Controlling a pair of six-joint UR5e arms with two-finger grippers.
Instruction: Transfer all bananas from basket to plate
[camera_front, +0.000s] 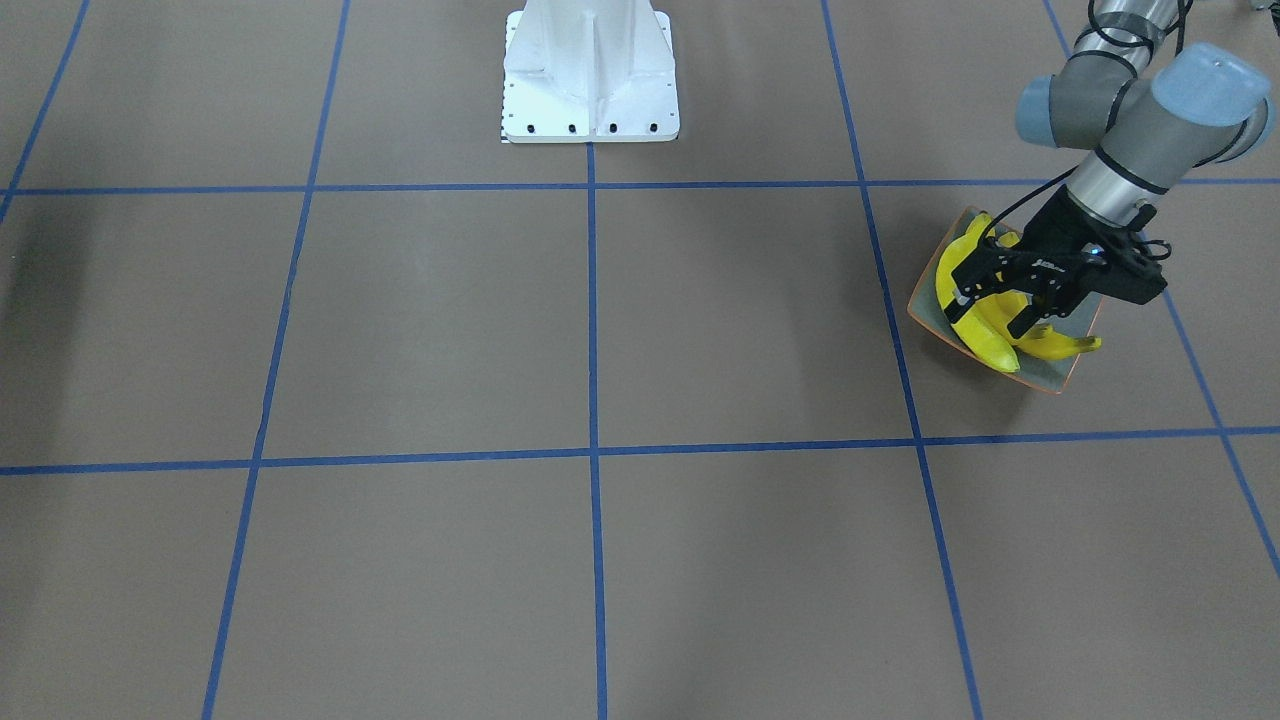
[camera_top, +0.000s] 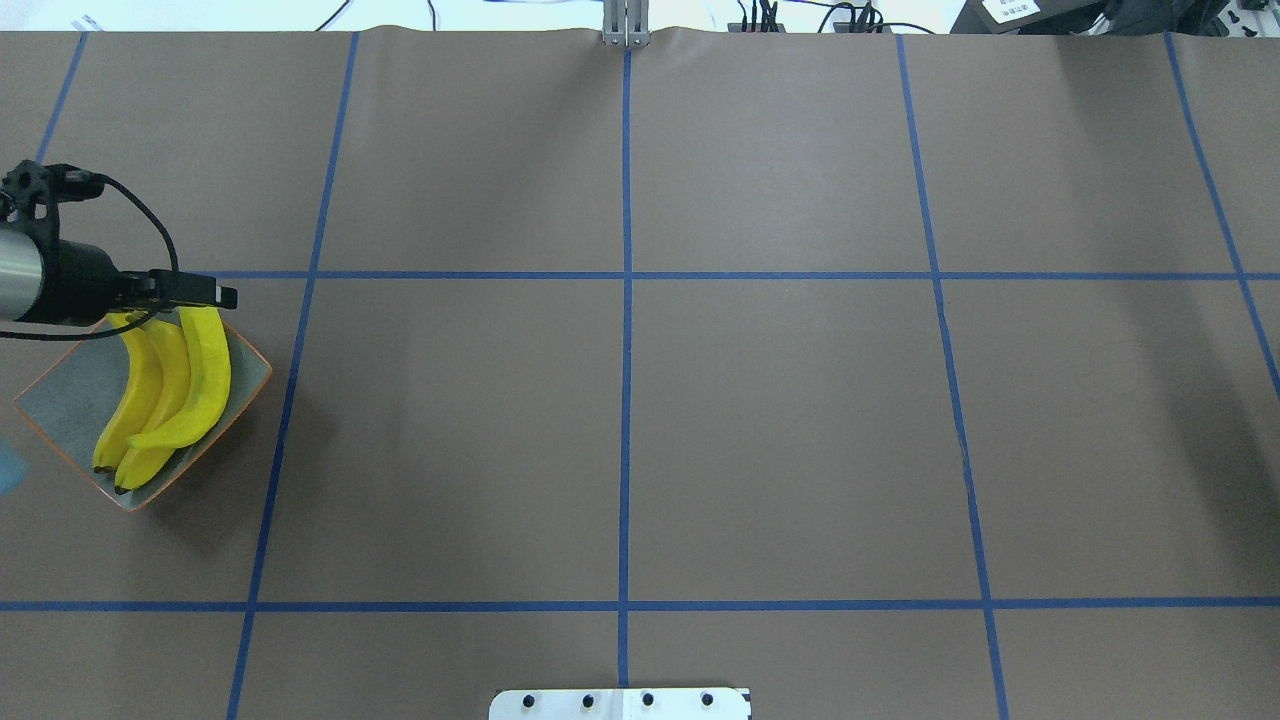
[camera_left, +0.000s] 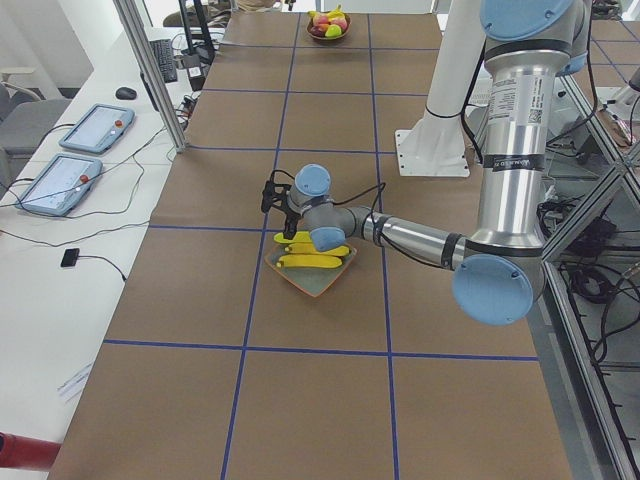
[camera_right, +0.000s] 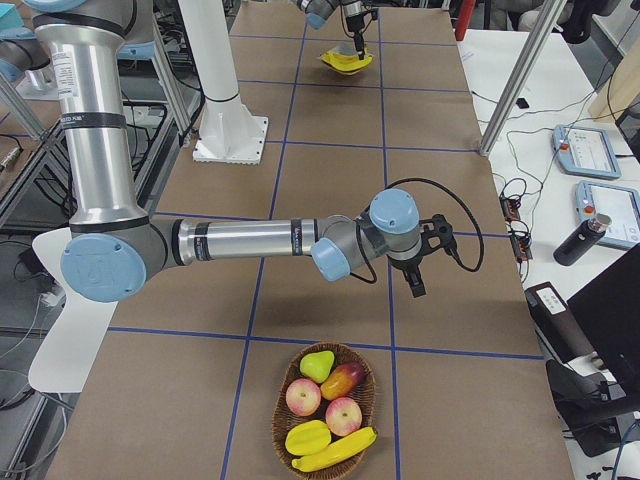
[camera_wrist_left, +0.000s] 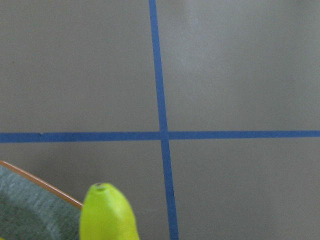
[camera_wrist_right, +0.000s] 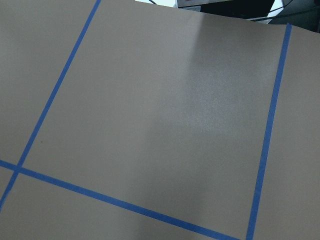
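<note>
Three yellow bananas (camera_top: 165, 395) lie side by side on the square grey-green plate (camera_top: 60, 410) at the table's left end. My left gripper (camera_front: 992, 318) hangs just over them, open, its fingers (camera_front: 1030, 318) straddling the top banana (camera_front: 985, 335) at its far end. In the left wrist view that banana's tip (camera_wrist_left: 107, 215) and the plate's orange rim (camera_wrist_left: 45, 187) show at the bottom. One more banana (camera_right: 335, 450) lies in the wicker basket (camera_right: 285, 435) at the table's right end. My right gripper (camera_right: 415, 280) hovers over bare table short of the basket; it is open.
The basket also holds two apples (camera_right: 322, 405), a pear and another yellow fruit. The white robot pedestal (camera_front: 590, 75) stands at the table's robot-side edge. Blue tape lines grid the brown table. A side desk with tablets (camera_left: 95, 125) runs along the far edge.
</note>
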